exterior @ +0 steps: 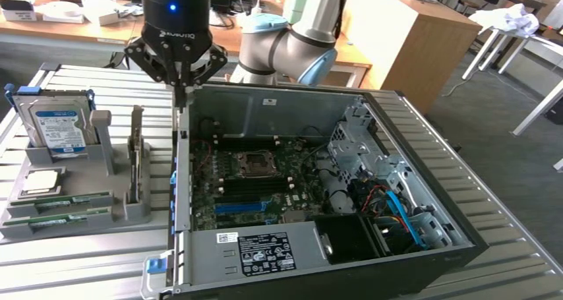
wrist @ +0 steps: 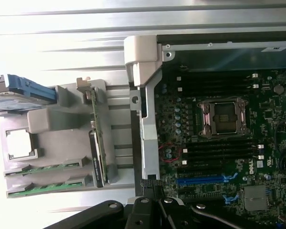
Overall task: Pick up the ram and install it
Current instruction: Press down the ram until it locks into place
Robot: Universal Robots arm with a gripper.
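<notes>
Two green ram sticks stand on edge in slots at the front of a grey holder, one (exterior: pixel 63 201) (wrist: pixel 44 168) just behind the other (exterior: pixel 58 221) (wrist: pixel 47 187). My gripper (exterior: pixel 180 101) (wrist: pixel 151 185) hangs shut with nothing in it over the computer case's wall (exterior: pixel 178 181) nearest the holder. It is higher than the sticks and off to their side toward the case. The motherboard (exterior: pixel 255 181) lies open inside the case, with dark memory slots (wrist: pixel 219 151) beside the processor socket (wrist: pixel 224 117).
The grey holder (exterior: pixel 105 148) also carries a silver hard drive (exterior: pixel 57 128), a square processor chip (exterior: pixel 39 181) and an upright card (exterior: pixel 136 151). Cables and a blue lead (exterior: pixel 400 211) fill the case's far side. The ribbed metal table (exterior: pixel 492 201) stretches around everything.
</notes>
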